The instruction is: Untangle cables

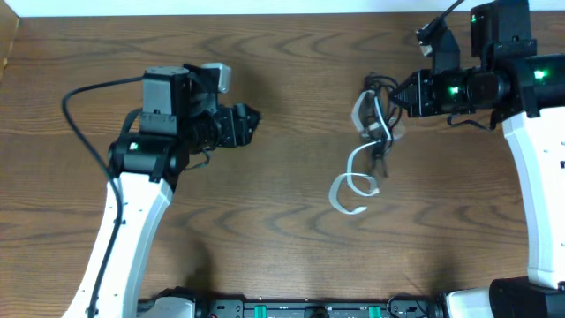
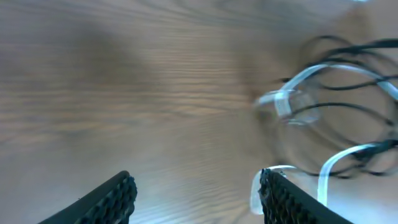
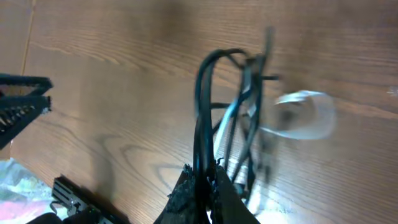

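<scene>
The left gripper (image 2: 196,198) stood with its jaws well apart and nothing between them; only bare table (image 1: 282,53) showed in the gap. It hung over the left half of the table, pointing right toward the cables and well apart from them.

The right gripper (image 3: 202,186) was closed tight on the black cables (image 3: 200,112), pinching several strands where they bunched together, toward the far right of the table. From that grip the black loops fanned out leftward, partly blurred in the right wrist view.

The white cable (image 1: 351,162) ran in among the black loops at its far end; how it crossed them could not be told. From there it trailed nearward in an S-shaped curl above the wood, left of the right arm (image 1: 530,177).
</scene>
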You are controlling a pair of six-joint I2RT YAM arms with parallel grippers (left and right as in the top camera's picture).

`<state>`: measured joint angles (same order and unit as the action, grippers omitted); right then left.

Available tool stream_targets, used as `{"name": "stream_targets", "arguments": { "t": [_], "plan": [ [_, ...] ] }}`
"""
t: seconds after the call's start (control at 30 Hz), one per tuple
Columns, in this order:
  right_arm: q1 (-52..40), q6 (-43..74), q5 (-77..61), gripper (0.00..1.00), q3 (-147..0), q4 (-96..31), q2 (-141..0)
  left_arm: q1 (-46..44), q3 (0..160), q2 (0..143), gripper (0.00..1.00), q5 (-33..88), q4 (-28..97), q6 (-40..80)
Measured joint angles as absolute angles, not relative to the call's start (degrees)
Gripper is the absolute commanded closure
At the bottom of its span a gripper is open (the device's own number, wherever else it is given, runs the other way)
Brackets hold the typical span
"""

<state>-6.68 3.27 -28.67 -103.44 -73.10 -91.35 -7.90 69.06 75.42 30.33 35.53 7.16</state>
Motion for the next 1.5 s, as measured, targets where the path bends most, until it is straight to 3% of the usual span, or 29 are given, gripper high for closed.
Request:
{"name": "stream_targets", "arguments": {
  "t": [0.33, 0.43, 0.83, 1.2, 1.5],
  "plan": [
    [-7.0, 5.1, -28.6, 0.99, -103.4, -73.0, -92.4, -9.9, 69.1, 79.0, 0.35, 44.8, 19.0, 15.9],
    [-7.0, 5.5, -28.6, 0.99, -103.4, -72.9, -93.2, -13.4, 69.1, 79.0, 0.4, 43.0, 17.6, 21.4],
    [-7.0, 5.7, -28.6, 0.99, -103.4, -72.3, -93.4, -28.2, 69.1, 87.7, 0.45, 37.0, 6.3, 35.9],
    [-7.0, 5.8, -28.6, 0.99, -103.4, -72.4, -93.4, -34.0, 69.1, 91.0, 0.46, 30.4, 0.6, 41.2],
    [-7.0, 5.8, -28.2, 0.99, -103.4, -72.7, -93.4, -35.7, 69.1, 95.3, 0.59, 27.9, -6.4, 47.0]
  ]
}}
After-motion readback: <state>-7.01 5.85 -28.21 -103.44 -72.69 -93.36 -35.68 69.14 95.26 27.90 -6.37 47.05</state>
